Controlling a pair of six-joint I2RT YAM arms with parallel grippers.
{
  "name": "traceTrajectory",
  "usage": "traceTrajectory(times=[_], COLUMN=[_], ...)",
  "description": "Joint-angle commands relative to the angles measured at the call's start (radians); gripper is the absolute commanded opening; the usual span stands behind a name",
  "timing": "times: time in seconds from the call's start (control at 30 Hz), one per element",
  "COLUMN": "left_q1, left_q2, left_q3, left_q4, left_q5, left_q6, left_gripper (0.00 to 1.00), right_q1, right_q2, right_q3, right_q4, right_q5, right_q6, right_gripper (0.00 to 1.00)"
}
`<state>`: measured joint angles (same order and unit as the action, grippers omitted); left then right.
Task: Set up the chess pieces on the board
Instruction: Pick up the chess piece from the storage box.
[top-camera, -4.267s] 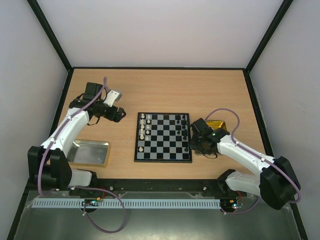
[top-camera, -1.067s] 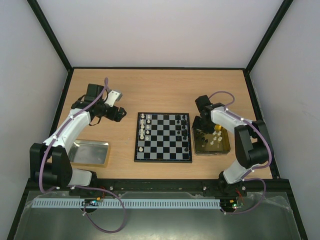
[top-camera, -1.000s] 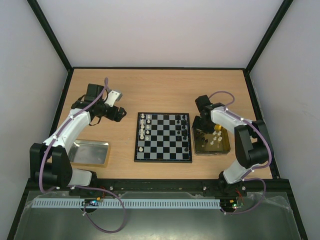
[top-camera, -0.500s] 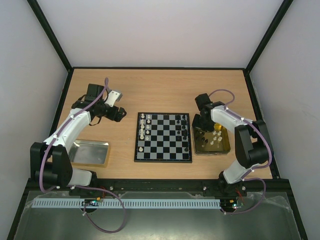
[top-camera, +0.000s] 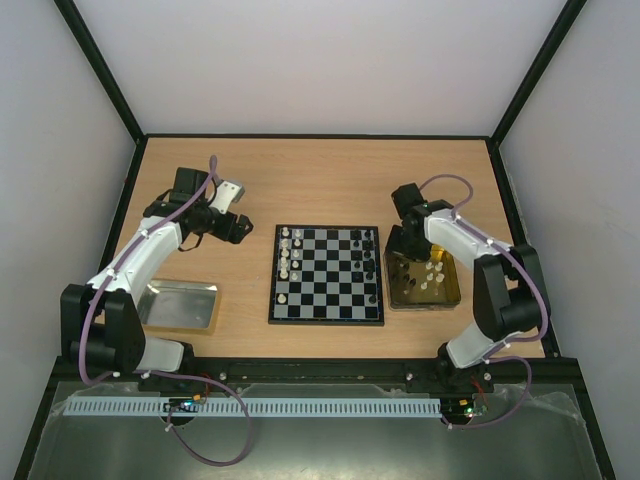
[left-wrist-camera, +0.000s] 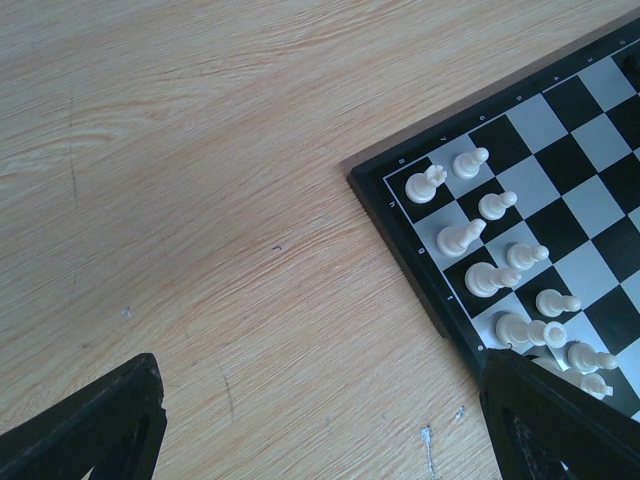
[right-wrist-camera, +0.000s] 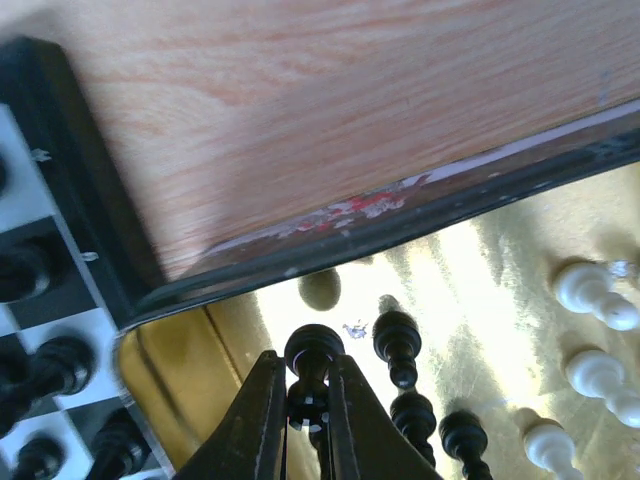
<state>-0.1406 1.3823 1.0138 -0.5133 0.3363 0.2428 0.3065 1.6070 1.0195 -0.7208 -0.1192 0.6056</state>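
Note:
The board (top-camera: 326, 320) lies mid-table with white chess pieces (top-camera: 285, 252) along its left columns and black ones (top-camera: 368, 255) on its right. My right gripper (top-camera: 403, 248) is down in the gold tray (top-camera: 425, 301), at its far-left corner by the board. In the right wrist view the right gripper (right-wrist-camera: 305, 365) is shut on a black chess piece (right-wrist-camera: 314, 348), pinched below its round head. More black pieces (right-wrist-camera: 398, 340) and white pieces (right-wrist-camera: 590, 290) stand in the tray. My left gripper (top-camera: 235, 228) hovers left of the board, open and empty, above bare wood (left-wrist-camera: 318, 365).
A silver tray (top-camera: 180, 287) sits at the near left. In the left wrist view the board's corner (left-wrist-camera: 400, 200) and its white pieces (left-wrist-camera: 470, 235) lie to the right. The board's dark border (right-wrist-camera: 60, 200) runs close beside the gold tray's rim (right-wrist-camera: 400, 215).
The right arm swung from the board's right edge to the tray, and in the last second its jaws closed on a black piece. The left arm has not moved.

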Motion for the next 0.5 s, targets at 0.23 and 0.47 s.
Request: traceTrajectory(times=[0.23,0.47], left_q1=[0.004,0.004], left_q2=[0.002,-0.002], left_q3=[-0.01,-0.012], left_q4=[0.009,0.009], left_q5=[0.0,-0.006], left_q6=[-0.004,-0.006], left_gripper=[0.86,0.86], right_q1=[0.036,0.169], right_q2=[-0.169,-0.224], right_q3=[0.098,0.133], right_q4=[-0.173,-0.239], right_q5=[0.039,0.041], right_q6=[0.015,0.088], right_gripper=[0.07,0.07])
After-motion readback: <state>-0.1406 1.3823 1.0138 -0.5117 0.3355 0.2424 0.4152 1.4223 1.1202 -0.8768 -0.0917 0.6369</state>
